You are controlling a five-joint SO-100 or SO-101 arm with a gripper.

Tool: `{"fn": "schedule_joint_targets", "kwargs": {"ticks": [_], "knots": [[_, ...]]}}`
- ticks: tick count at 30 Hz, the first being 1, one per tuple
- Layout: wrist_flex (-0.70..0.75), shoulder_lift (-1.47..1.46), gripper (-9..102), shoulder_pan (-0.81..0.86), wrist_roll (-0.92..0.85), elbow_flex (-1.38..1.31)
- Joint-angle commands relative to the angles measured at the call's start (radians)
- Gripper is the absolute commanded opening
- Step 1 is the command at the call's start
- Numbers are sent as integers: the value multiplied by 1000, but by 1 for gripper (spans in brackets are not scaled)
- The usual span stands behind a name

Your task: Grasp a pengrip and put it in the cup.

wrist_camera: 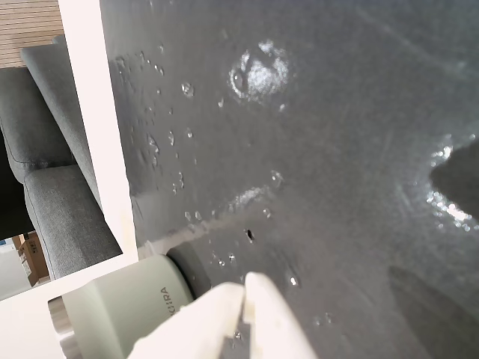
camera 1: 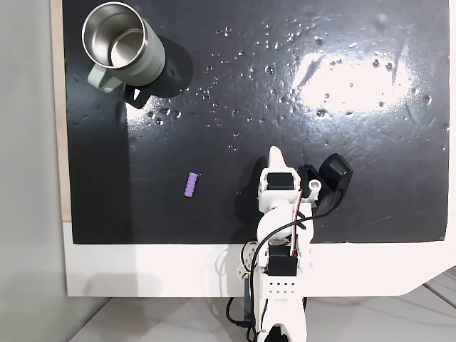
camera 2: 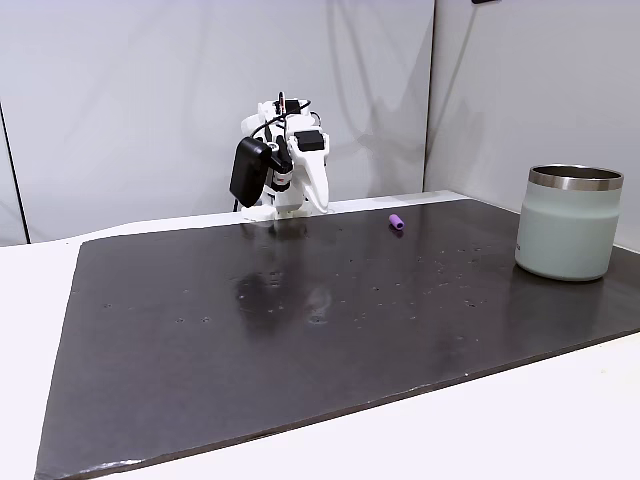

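Step in hand, as I read it: pre-grasp, nothing picked up yet.

Left to right in the top-down fixed view:
- cup (camera 1: 122, 44) sits upper left on the black mat (camera 1: 285, 107), upright, mouth open, steel inside looks empty, handle toward the lower left.
- pengrip (camera 1: 192, 184) lies on its side on the mat, lower centre-left, well apart from the cup and clear of the arm.
- end effector (camera 1: 276, 154) is to the right of the pengrip, near the mat's front edge, arm folded back over its base. White fingers look pressed together with no gap, and nothing is held. The wrist view agrees: white fingertips (wrist_camera: 254, 299) meet at the bottom edge, with the cup's pale wall (wrist_camera: 123, 314) beyond them.
- black camera housing (camera 1: 335, 173) hangs off the arm's right side.

Next move, my call: swing left in the top-down fixed view, open the fingers, drop over the pengrip with the fingers across its short axis, and close. It's tiny, ribbed and round, so it can roll or squirt out if hit off-centre.

Obstructions: none between end effector, pengrip and cup. The mat is bubbled and glossy, with strong glare at upper right. The low fixed view shows the cup (camera 2: 568, 222) at right, the pengrip (camera 2: 397, 222) far back near the arm, and bare white worktop (camera 2: 520, 420) in front.
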Motion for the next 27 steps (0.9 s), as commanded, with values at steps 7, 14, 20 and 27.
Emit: {"fn": "schedule_joint_targets", "kwargs": {"ticks": [7,14,20,27], "knots": [[-34,9,0,-21,-17,-5],[-34,9,0,-21,-17,-5],[-34,9,0,-21,-17,-5],[48,8,0,-114,-196,-106]]}}
